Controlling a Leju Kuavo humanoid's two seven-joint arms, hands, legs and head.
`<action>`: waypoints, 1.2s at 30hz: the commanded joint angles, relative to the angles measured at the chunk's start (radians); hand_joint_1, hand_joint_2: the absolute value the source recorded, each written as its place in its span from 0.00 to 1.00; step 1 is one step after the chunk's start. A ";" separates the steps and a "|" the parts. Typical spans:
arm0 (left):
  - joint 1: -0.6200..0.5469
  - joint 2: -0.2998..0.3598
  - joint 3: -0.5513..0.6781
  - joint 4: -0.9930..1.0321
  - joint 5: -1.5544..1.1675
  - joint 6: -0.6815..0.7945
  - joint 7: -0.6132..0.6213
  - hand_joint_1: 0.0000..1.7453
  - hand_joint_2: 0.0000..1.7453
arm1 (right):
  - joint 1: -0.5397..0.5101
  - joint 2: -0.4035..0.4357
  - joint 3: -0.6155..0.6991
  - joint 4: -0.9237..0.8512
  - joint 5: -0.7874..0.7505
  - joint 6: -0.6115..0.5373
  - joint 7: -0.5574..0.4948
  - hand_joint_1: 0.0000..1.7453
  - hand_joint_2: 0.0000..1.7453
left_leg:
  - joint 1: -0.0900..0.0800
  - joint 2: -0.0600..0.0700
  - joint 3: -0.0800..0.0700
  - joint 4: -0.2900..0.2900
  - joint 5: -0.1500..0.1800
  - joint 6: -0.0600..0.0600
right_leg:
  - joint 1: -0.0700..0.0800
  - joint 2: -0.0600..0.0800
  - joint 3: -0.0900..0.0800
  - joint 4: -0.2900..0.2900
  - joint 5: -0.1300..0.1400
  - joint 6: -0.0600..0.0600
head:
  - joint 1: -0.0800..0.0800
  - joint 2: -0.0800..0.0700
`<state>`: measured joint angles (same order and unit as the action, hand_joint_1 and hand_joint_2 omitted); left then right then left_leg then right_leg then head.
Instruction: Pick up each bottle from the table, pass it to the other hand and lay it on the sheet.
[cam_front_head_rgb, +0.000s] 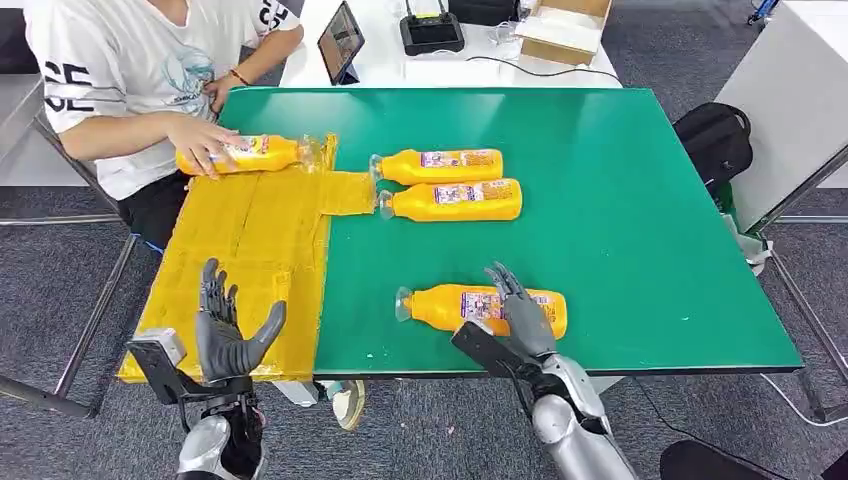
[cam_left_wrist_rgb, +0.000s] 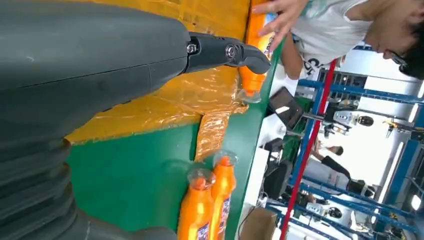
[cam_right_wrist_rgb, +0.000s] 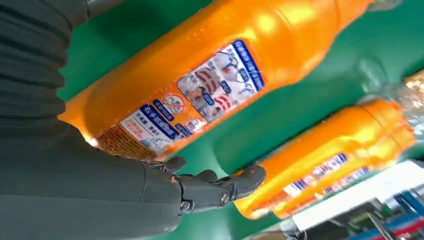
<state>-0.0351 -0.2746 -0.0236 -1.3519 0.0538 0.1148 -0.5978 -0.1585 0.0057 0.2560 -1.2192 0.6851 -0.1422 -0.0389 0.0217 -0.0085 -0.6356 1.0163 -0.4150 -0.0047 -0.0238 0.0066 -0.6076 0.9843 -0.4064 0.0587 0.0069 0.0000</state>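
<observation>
Green table fills mid-frame, yellow sheet at left. Right hand lies over the nearest bottle, lower centre (grasp unclear). Left hand hovers spread, holding nothing, lower left. A person's hand holds a bottle on the sheet, upper left.

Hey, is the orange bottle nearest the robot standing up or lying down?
Lying down. The orange plastic bottle rests on its side on the green table, clear cap pointing toward the yellow sheet, right robot hand over it.
</observation>
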 joint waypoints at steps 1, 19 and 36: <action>-0.033 0.005 0.018 0.086 -0.015 -0.007 0.013 0.00 1.00 | -0.114 -0.034 0.041 0.165 0.001 0.024 0.008 0.00 1.00 | 0.000 0.002 0.004 -0.001 -0.001 0.001 | 0.000 0.001 0.004 -0.001 0.000 -0.002 | 0.000 0.000; -0.040 0.001 0.048 0.088 0.016 -0.016 0.021 0.00 1.00 | -0.177 -0.070 0.091 0.250 0.023 0.088 0.078 0.00 1.00 | 0.000 0.001 0.005 -0.001 -0.001 0.001 | 0.001 0.000 0.005 -0.001 -0.001 -0.002 | 0.000 0.000; -0.054 0.012 0.060 0.157 0.031 -0.039 0.044 0.00 1.00 | -0.208 -0.157 0.177 0.260 -0.009 0.189 0.108 0.00 1.00 | 0.000 -0.001 0.008 -0.002 -0.001 0.002 | 0.001 -0.002 0.009 -0.003 -0.001 -0.003 | 0.000 0.000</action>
<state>-0.0491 -0.2770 0.0153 -1.2791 0.0782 0.0847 -0.5627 -0.3539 -0.0950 0.3647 -1.0311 0.6912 0.0141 0.0504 0.0216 -0.0087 -0.6328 1.0165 -0.4147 -0.0044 -0.0239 0.0064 -0.6047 0.9839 -0.4061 0.0588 0.0069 0.0000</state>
